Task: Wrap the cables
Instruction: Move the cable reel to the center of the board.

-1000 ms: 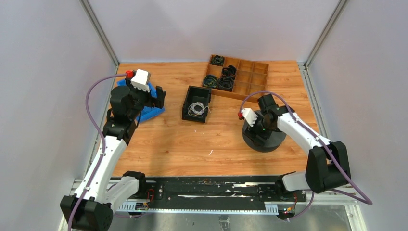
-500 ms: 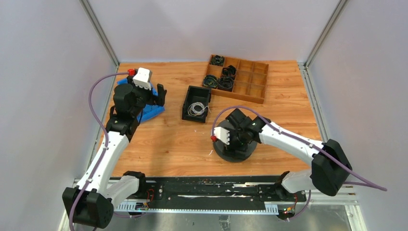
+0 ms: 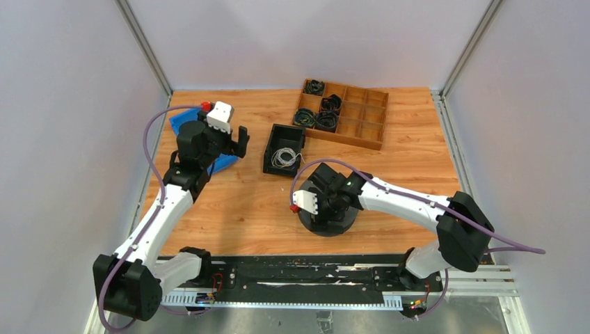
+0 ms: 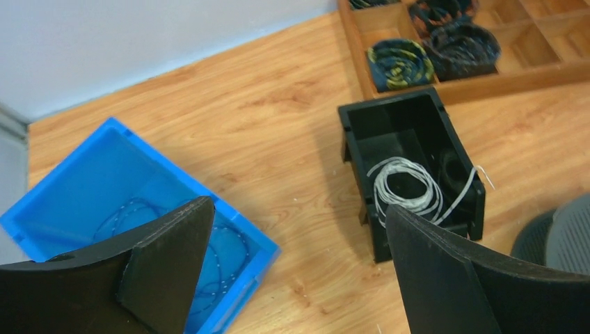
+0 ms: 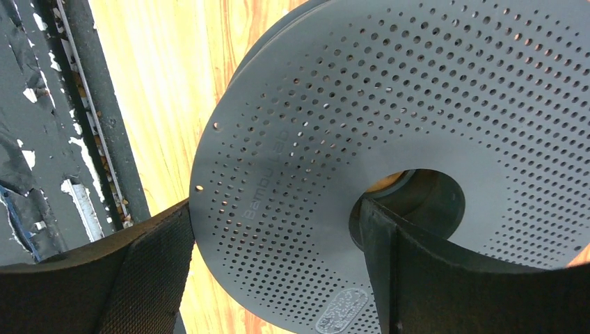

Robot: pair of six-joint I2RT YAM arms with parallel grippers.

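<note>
Cables (image 4: 407, 189) lie as a loose white coil inside the black bin (image 4: 351, 142), centre-right of the left wrist view, with one end poking over its right wall. Left claw (image 4: 299, 214) hangs wide open and empty above the bench (image 4: 278, 104), between the blue tray (image 4: 104, 160) and that bin. Right claw (image 5: 278, 212) is opening on the grey spool (image 5: 431, 90), one finger at the rim and one in the hub hole. The step looks like bringing the spool to the wire. Set it flat beside the bin, then pinch only the stray end, lifting clear of the walls.
</note>
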